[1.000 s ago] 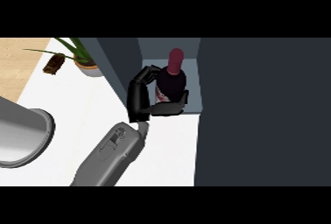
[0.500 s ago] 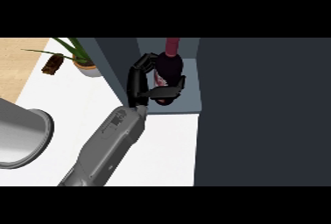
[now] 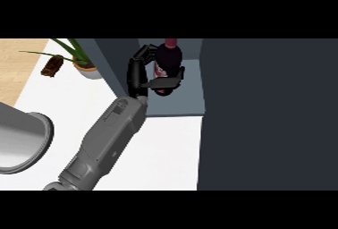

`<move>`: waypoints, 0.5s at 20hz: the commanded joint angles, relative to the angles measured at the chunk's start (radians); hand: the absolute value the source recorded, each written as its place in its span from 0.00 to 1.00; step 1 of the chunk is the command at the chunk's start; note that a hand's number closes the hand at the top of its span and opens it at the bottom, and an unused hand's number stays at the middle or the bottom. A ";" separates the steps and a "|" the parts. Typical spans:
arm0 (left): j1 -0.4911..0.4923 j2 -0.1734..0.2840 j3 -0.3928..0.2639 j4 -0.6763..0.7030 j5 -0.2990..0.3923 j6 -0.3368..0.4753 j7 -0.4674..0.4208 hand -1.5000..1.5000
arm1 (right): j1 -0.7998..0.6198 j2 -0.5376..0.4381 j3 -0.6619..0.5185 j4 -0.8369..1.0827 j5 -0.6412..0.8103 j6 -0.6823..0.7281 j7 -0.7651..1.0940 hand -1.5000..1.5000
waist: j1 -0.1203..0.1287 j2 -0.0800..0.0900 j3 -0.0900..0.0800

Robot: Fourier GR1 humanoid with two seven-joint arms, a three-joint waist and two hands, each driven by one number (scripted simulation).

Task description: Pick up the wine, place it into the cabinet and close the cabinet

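The one hand [image 3: 146,74] in the head view comes up from the lower edge on a grey forearm [image 3: 105,141] that slants across the white counter [image 3: 165,152]; which hand it is cannot be told for sure, though it enters at the left; its fingers [image 3: 142,53] are curled round the far side of the wine [image 3: 167,62] and the thumb crosses the near side, so the bottle is grasped between them; the wine stands upright, dark red, with a pale label partly hidden by the hand; it sits inside the open cabinet [image 3: 188,96], over the grey shelf floor, near the left wall; the dark door [image 3: 264,116] fills the right side; a plant [image 3: 80,60] stands at the left, and a grey metal cylinder stands at the left edge.
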 commanded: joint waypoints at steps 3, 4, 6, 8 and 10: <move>-0.120 -0.008 0.077 0.165 -0.013 -0.012 -0.086 1.00 | 0.005 0.006 -0.005 -0.078 -0.037 -0.018 0.030 0.00 | 0.000 0.002 0.000; -0.142 -0.008 0.082 0.187 -0.009 0.018 -0.091 1.00 | 0.009 0.014 0.050 -0.117 -0.015 -0.031 0.069 0.00 | -0.006 0.003 0.000; -0.165 0.014 0.114 0.214 -0.004 0.002 -0.104 1.00 | 0.059 0.023 0.047 -0.129 -0.020 -0.015 0.036 0.00 | -0.006 0.002 0.000; -0.172 0.023 0.131 0.265 -0.003 -0.053 -0.137 1.00 | -0.046 0.000 -0.005 -0.062 -0.041 -0.050 0.060 0.00 | -0.003 0.005 0.000; -0.187 -0.008 0.138 0.305 0.028 -0.022 -0.171 1.00 | -0.012 0.009 0.030 -0.095 -0.037 -0.029 0.052 0.00 | -0.018 0.007 0.000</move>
